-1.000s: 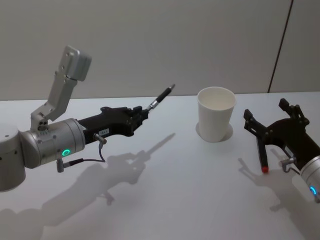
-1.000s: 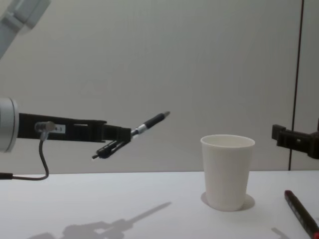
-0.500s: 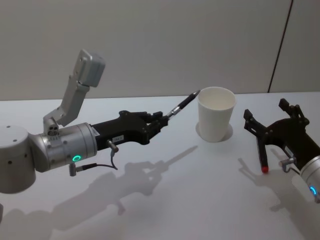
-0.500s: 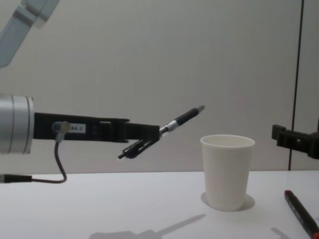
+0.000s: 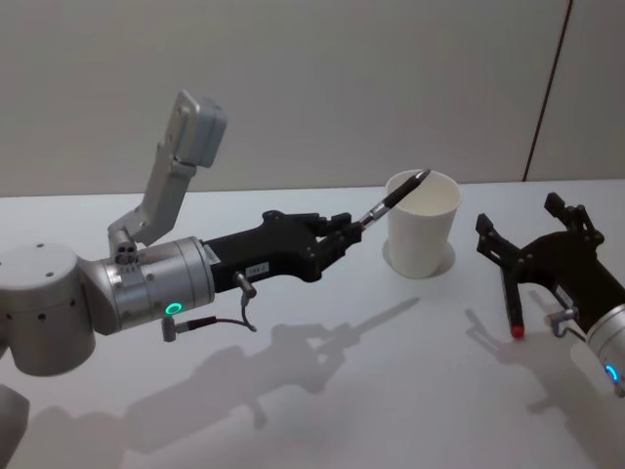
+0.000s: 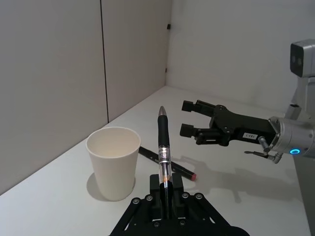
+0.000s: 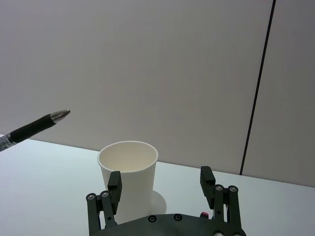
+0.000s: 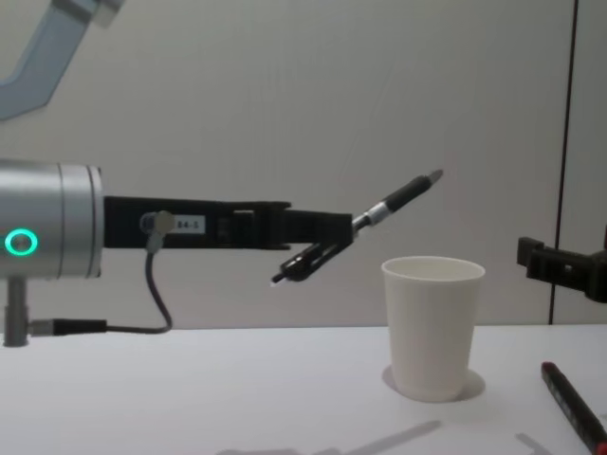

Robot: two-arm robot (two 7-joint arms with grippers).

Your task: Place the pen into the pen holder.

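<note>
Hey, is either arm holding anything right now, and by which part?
The left gripper holds the pen by its rear half, tip end free. The right gripper, jaws open, holds nothing.

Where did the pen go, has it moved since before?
Yes. The left gripper carried the pen right and up, toward the white cup, which stayed put.

Matt paper cup [image 5: 422, 236], glossy plastic pen [image 5: 395, 198]

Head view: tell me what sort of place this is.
Likely a robotics test room: bare white table, plain wall panels, left gripper holding a pen by a paper cup, right gripper parked to its right.
</note>
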